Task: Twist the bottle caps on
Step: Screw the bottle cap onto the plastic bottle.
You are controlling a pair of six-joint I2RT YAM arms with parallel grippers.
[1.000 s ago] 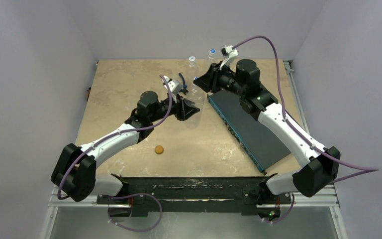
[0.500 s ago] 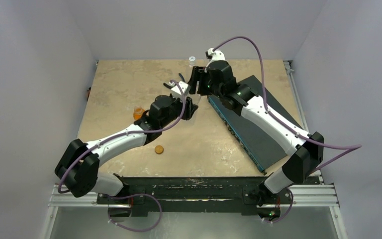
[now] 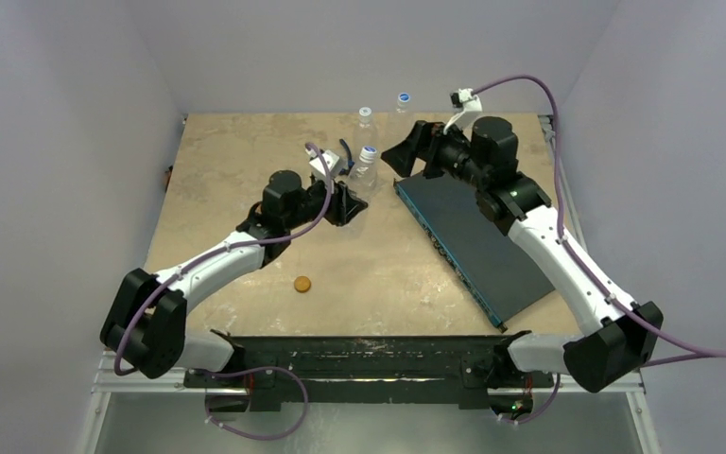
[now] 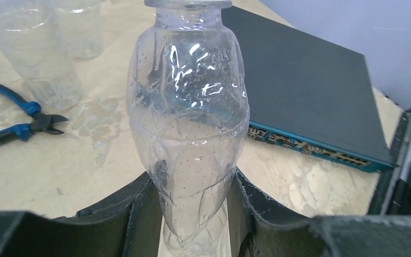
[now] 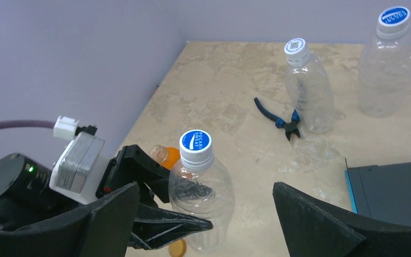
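My left gripper (image 3: 347,203) (image 4: 192,227) is shut on the lower body of a clear bottle (image 4: 190,123) (image 3: 363,170) held upright above the table. A blue-and-white cap (image 5: 196,147) (image 3: 368,152) sits on its neck. My right gripper (image 3: 405,151) (image 5: 204,188) is open, its fingers spread wide to either side and apart from the capped bottle (image 5: 203,203). Two more capped clear bottles (image 5: 310,91) (image 5: 388,64) stand at the back. A squat orange bottle (image 5: 168,156) without a cap shows behind my left gripper (image 5: 155,214). A flat orange cap (image 3: 302,283) (image 5: 177,248) lies on the table.
Blue-handled pliers (image 4: 21,123) (image 5: 278,115) (image 3: 345,151) lie near the back bottles (image 3: 365,117) (image 3: 403,99). A dark flat box with a teal edge (image 3: 473,246) (image 4: 305,91) (image 5: 390,187) lies aslant on the right of the table. Purple walls close in the back and sides.
My right gripper has opened and drawn back to the right, away from the bottle top; the blue-and-white cap stays on the neck. My left gripper still holds the bottle.
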